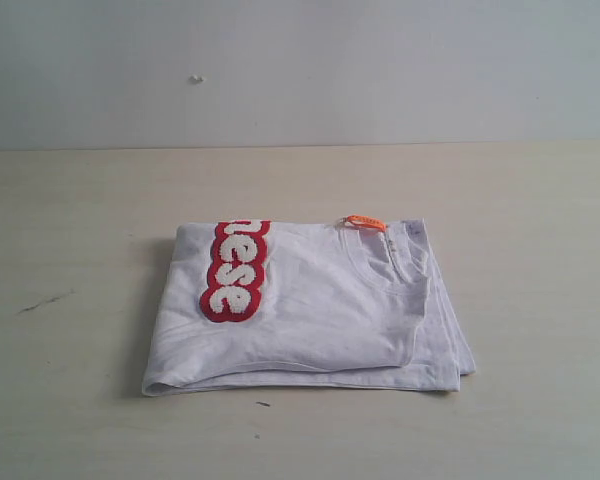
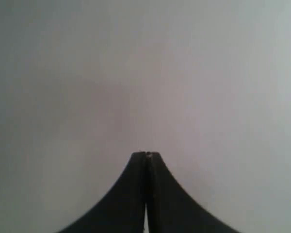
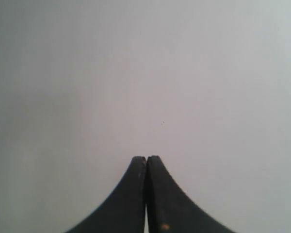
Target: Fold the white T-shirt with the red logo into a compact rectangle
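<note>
Both pincers are closed tight, holding nothing: the left pincer [image 2: 146, 154] and the right pincer [image 3: 146, 158] each face a blank pale surface. Neither shows in the exterior view, so I cannot tell which arm is nearer the T-shirt [image 1: 310, 310]. It lies mid-way across the counter [image 1: 80, 400] as a rough rectangle, long axis 9 to 3 o'clock. The logo [image 1: 235, 270] runs 12 to 6 near its 9 o'clock end. I judge folding near complete.

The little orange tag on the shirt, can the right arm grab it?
Probably yes: the orange tag lies uncovered on top of the white T-shirt, though the shut right gripper must open first.
</note>
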Controlling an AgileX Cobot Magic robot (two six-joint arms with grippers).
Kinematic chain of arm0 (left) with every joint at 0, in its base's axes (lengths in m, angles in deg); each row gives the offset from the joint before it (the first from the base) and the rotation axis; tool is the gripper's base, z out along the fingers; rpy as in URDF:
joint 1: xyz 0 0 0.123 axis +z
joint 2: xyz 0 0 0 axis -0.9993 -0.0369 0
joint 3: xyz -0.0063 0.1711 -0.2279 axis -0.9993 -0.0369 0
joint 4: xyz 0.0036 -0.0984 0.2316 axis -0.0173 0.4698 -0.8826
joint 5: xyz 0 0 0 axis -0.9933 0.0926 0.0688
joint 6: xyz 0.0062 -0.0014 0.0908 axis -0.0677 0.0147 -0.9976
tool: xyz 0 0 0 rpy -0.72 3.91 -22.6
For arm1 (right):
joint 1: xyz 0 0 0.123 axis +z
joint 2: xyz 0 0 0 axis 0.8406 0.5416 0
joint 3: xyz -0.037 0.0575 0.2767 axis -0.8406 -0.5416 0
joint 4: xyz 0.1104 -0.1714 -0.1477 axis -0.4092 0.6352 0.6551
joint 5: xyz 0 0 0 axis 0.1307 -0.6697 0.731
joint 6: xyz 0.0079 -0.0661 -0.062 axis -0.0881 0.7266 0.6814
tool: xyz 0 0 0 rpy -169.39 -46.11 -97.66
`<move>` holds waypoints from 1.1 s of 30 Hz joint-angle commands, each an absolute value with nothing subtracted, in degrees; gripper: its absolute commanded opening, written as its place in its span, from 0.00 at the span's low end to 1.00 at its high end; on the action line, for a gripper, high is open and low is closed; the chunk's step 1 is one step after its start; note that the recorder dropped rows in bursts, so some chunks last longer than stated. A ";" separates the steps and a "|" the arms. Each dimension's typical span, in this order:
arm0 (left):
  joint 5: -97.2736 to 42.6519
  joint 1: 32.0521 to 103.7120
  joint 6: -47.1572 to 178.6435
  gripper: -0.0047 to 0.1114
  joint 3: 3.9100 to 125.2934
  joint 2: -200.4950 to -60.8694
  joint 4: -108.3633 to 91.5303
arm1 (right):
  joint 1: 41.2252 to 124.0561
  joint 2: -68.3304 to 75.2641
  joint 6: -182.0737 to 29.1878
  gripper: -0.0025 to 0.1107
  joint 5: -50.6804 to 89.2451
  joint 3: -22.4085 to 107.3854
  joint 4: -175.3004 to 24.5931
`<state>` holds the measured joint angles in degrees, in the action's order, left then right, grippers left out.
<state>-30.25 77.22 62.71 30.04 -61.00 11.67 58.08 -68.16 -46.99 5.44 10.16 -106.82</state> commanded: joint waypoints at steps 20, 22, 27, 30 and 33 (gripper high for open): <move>-30.19 80.41 62.52 0.04 30.01 -60.87 11.60 | 58.24 -68.33 -47.89 0.02 5.28 10.00 -106.89; -30.19 80.41 62.52 0.04 30.01 -60.87 11.60 | 58.24 -68.33 -47.89 0.02 5.28 10.00 -106.89; -30.19 80.41 62.52 0.04 30.01 -60.87 11.60 | 58.24 -68.33 -47.89 0.02 5.28 10.00 -106.89; -30.64 80.41 62.53 0.04 30.01 -60.87 11.60 | 58.24 -68.33 -47.89 0.02 5.28 10.00 -106.89; -31.25 80.41 62.53 0.04 29.90 -60.87 10.22 | 58.24 -68.33 -47.89 0.02 5.28 10.00 -106.89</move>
<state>-30.42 80.30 62.71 30.04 -61.00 11.59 58.08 -68.16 -47.72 5.33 10.16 -106.92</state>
